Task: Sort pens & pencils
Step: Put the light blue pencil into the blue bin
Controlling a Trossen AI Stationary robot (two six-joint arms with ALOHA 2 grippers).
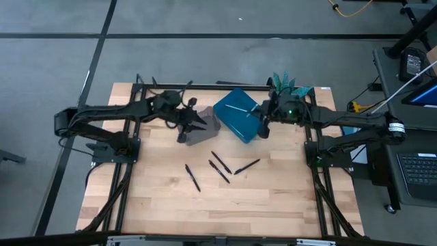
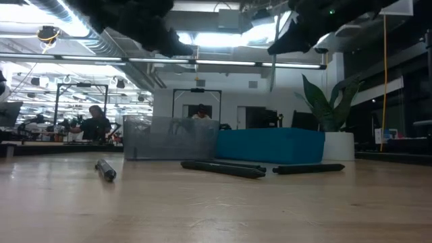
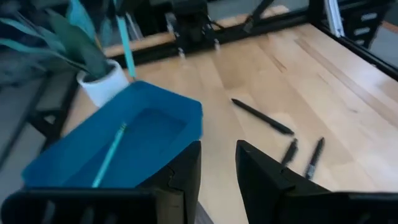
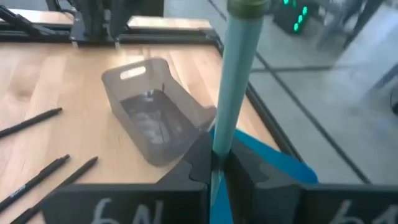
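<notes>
Black sticks (image 1: 220, 167) lie scattered on the surface nearer than the blue bin (image 1: 238, 114), while the right tool (image 4: 219, 163), clamped on a light blue stick (image 4: 235, 81) standing upright, hangs over that bin's right edge, left tool (image 3: 217, 171) slightly parted above the grey bin (image 1: 203, 127).

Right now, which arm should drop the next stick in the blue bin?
Right. Its claw is shut on a light blue stick at the blue bin. The left claw is open, empty, over the grey bin.
</notes>
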